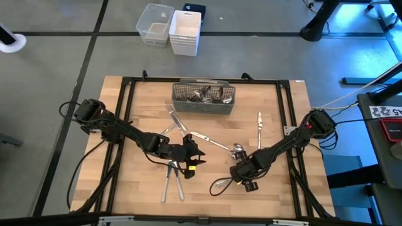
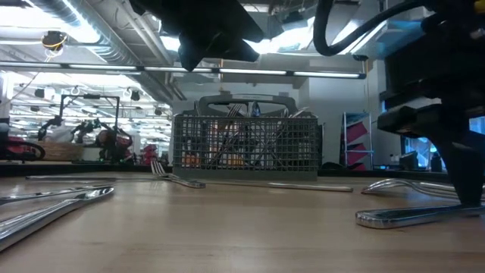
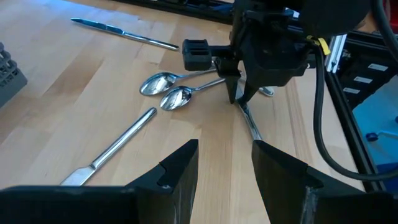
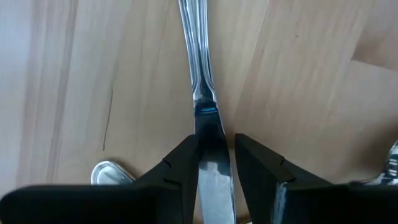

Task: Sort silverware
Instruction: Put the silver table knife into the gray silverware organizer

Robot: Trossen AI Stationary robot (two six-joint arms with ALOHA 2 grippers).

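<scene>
Pale wood planking forms the surface, framed by a dark metal rail, as seen from above. A grey wire-mesh caddy stands at the upper middle of the high view and already contains several pieces of silverware. The remaining silverware lies scattered over the middle of the frame: crossed pieces just below the caddy, a lone table knife at the right of centre, a cluster of long pieces at the lower left of centre, and two spoons near the centre right.

The left hand hangs at the centre of the high view, just above the lower-left cluster; its fingers stand apart with bare wood between them and hold nothing. The right hand sits at the lower right of centre, tipped down to the surface. In its wrist view its two fingers bracket the blade of a knife that lies flat on the wood (the fingers close beside the blade on either side; contact cannot be confirmed). The low view shows the same knife resting on the surface at the lower right of the frame, beneath the dark arm.
</scene>
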